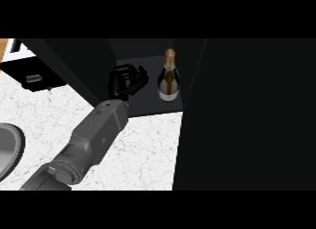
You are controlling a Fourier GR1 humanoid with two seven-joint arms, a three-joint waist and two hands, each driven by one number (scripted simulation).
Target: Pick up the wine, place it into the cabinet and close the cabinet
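The wine bottle point(168, 77), dark glass with a gold foil neck and a pale label, stands inside the open black cabinet point(147, 106) on its dark floor. My left hand point(125, 81) is just left of the bottle, at the cabinet's opening, with a small gap between them. Its fingers are spread and relaxed and hold nothing. A dark door panel point(81, 67) slants along the hand's left side. My grey left forearm point(87, 138) runs up from the lower left. The right hand does not show.
A wide black panel point(253, 112) fills the view's right side and hides the counter there. A round metal basin point(2, 150) lies at the left edge. A black box-like object point(31, 76) sits at the upper left on the white marble counter point(147, 147).
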